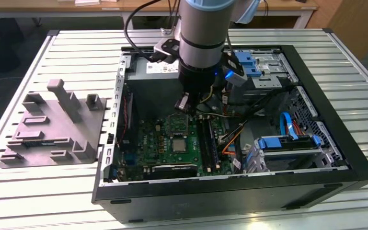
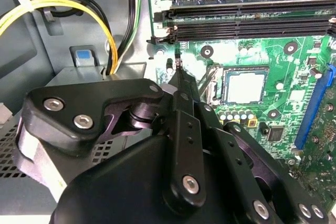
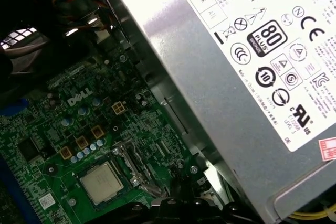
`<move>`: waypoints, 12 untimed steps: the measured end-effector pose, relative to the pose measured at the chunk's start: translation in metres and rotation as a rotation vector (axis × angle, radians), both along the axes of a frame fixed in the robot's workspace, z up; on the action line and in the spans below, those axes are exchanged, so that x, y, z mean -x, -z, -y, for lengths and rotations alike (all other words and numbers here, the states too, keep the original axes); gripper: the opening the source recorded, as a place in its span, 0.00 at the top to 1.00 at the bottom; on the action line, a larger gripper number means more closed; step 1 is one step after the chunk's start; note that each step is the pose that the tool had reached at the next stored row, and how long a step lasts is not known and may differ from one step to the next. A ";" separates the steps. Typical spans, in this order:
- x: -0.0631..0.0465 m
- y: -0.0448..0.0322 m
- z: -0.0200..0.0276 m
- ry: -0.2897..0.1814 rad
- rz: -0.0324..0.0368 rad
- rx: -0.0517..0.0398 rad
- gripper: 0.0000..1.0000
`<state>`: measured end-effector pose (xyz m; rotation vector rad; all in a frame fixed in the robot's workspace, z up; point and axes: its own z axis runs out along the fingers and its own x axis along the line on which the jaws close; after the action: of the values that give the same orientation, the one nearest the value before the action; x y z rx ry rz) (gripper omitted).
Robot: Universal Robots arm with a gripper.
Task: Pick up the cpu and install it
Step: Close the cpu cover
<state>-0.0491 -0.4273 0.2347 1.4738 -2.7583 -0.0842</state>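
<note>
Cpu in socket, beside end effector.

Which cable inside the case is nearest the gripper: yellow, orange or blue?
The yellow wires: they pass right beside the gripper, while the orange cable and blue cable lie farther toward the exterior view's right.

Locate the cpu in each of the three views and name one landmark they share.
Exterior view: the cpu sits on the green motherboard, below the arm.
Second wrist view: the cpu lies in its socket, beyond the hand.
First wrist view: the cpu lies beside the socket lever.
Shared landmark: the motherboard.
</note>
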 end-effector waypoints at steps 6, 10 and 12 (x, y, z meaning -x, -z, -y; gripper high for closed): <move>0.000 -0.0018 0.0000 -0.009 0.0000 -0.0089 0.89; 0.000 -0.0041 0.0000 -0.013 0.0001 -0.0124 0.89; 0.000 -0.0044 -0.0001 -0.014 0.0002 -0.0138 0.89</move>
<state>-0.0491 -0.4273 0.2391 1.4956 -2.7531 -0.1032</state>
